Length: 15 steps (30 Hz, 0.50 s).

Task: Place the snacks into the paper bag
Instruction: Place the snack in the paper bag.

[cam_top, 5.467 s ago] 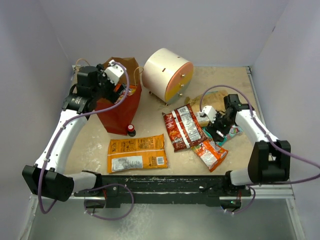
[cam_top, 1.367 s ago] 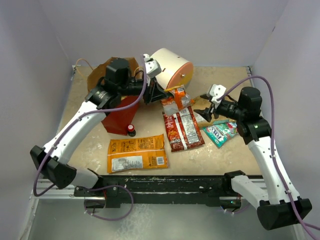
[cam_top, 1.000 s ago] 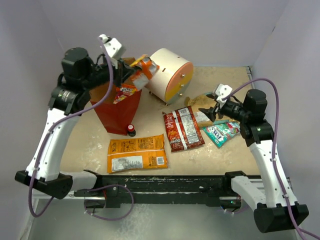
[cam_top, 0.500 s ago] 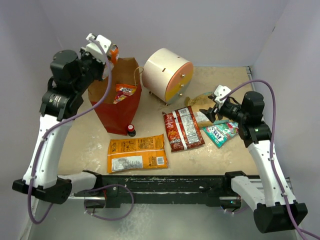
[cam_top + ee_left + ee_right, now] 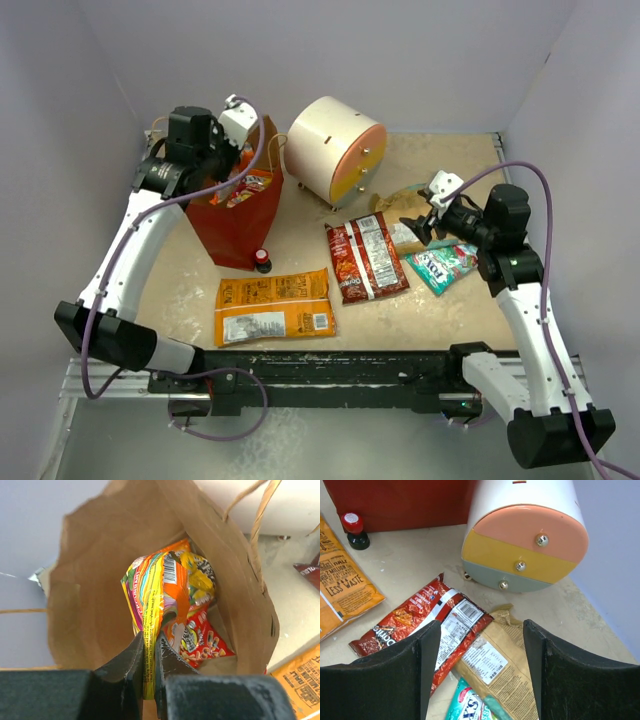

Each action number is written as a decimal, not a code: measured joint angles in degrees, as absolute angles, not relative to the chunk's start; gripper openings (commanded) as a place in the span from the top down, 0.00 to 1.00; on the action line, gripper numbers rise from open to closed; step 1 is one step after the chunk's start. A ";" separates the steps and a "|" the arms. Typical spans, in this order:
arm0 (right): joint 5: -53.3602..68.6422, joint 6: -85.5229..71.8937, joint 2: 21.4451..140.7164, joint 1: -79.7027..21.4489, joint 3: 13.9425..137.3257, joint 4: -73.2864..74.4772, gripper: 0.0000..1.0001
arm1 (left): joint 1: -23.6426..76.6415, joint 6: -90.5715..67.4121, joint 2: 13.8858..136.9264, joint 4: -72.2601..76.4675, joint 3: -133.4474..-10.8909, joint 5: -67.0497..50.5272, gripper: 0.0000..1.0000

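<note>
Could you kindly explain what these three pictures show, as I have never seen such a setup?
A left arm and a right arm stand at a table, each ending in a two-finger gripper. The wide picture comes from a fixed camera above; the other two from wrist cameras. On the table are a red paper bag, a cream drawer unit, a red-capped bottle, and four snacks: a large orange packet, a dark red packet, a tan packet and a teal packet. The left gripper is shut on a yellow-orange packet at the bag's open mouth; a red packet lies inside. The right gripper hangs open above the dark red and tan packets.
</note>
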<state>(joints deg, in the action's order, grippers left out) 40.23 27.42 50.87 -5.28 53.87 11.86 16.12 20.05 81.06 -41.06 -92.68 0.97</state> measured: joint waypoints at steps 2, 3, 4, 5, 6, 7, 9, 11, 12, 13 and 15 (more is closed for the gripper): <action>40.21 27.44 50.87 -5.28 53.80 11.66 0.30 | 15.49 19.00 81.45 -41.52 -91.02 -0.32 0.88; 40.21 27.44 50.87 -5.28 53.65 11.53 0.30 | 15.14 18.57 81.65 -41.69 -90.41 -1.06 0.87; 40.18 27.44 50.87 -5.28 53.45 11.49 0.30 | 14.68 17.98 81.80 -41.74 -89.73 -1.87 0.87; 40.16 27.44 50.92 -5.28 53.25 11.44 0.30 | 14.20 17.30 81.97 -41.76 -89.14 -2.70 0.86; 40.16 27.44 50.96 -5.28 53.10 11.44 0.30 | 13.76 16.69 82.11 -41.76 -88.66 -3.38 0.86; 40.14 27.44 50.98 -5.28 52.97 11.44 0.30 | 13.43 16.08 82.15 -41.65 -88.23 -3.95 0.85; 40.03 27.46 51.00 -5.28 52.90 11.42 0.30 | 12.80 15.14 82.17 -41.54 -87.33 -5.02 0.84; 40.01 27.46 50.98 -5.28 52.90 11.29 0.30 | 12.40 14.37 82.17 -41.36 -86.41 -5.89 0.82; 40.01 27.46 50.98 -5.28 52.90 11.27 0.29 | 12.36 14.04 82.19 -41.41 -86.02 -6.24 0.82; 39.99 27.49 50.98 -5.26 52.90 11.25 0.29 | 12.34 13.91 82.19 -41.39 -85.60 -6.52 0.81; 39.99 27.55 50.98 -5.21 52.90 11.25 0.29 | 12.32 13.80 82.26 -41.76 -85.34 -7.09 0.79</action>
